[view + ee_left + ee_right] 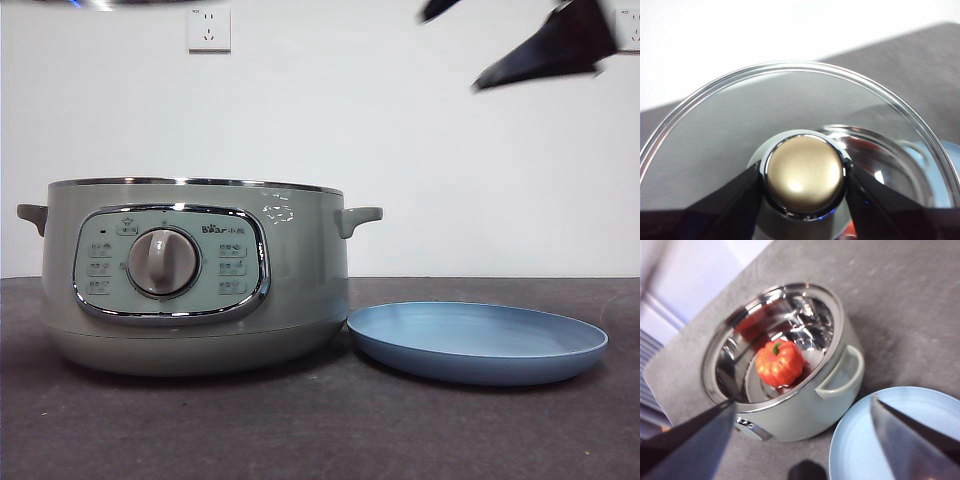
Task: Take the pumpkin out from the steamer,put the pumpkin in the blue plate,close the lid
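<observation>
Dark grey table, nearest item on it: blue plate, wide and shallow, lying flat with nothing on it, its rim just beside the steamer's base; whether the two touch cannot be told. Steamer, pale sage-green, round, chrome rim, control panel with central dial facing the front camera, a small handle on each side; stands open, no lid on it. Pumpkin, glossy orange-red with a green stem, sits upright on the shiny metal floor inside the steamer, seen from above in the right wrist view. Right gripper, jaws spread wide apart and holding nothing, hangs high above the table over the steamer's handle and the plate's edge; in the front view it shows as a dark tip at the upper corner on the plate's side. Left gripper, jaws clamped on either side of the knob of the lid, a domed glass disc with chrome rim, held up above the table. Behind all: white wall with a socket.
</observation>
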